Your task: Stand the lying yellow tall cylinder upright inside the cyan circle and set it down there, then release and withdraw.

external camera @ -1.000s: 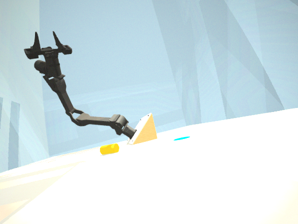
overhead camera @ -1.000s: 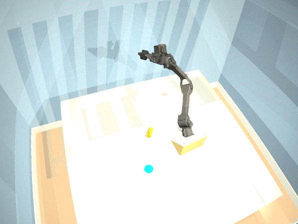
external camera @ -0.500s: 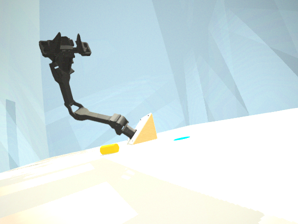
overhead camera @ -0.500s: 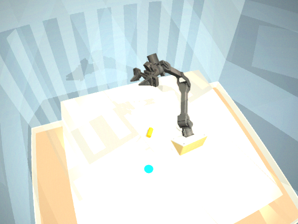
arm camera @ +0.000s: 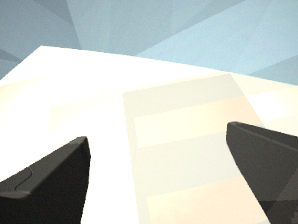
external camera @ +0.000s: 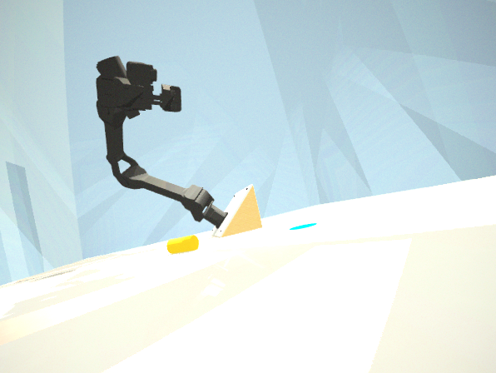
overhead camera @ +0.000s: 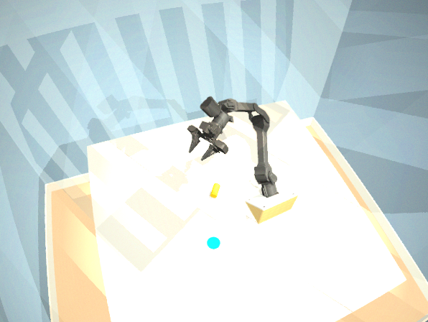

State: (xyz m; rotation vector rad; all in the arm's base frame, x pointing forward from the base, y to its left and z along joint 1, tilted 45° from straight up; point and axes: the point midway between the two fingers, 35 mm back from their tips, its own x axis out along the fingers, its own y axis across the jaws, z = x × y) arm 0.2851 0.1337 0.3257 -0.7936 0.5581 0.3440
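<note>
The yellow cylinder [overhead camera: 215, 190] [external camera: 183, 244] lies on its side on the white table. The cyan circle [overhead camera: 213, 243] [external camera: 303, 226] is a flat disc on the table with nothing on it, apart from the cylinder and nearer the front in the top view. My gripper [overhead camera: 196, 156] [arm camera: 159, 139] is open and empty, high above the table and well clear of the cylinder. The wrist view shows both fingers apart with only table and wall beyond, and neither the cylinder nor the circle. In the exterior view the fingertips cannot be made out.
The arm's wedge-shaped base block [overhead camera: 278, 209] [external camera: 245, 218] stands on the table to the right of the cylinder in the top view. The white table [overhead camera: 287, 266] has its far edge behind the arm. Pale shadow patches lie across the table.
</note>
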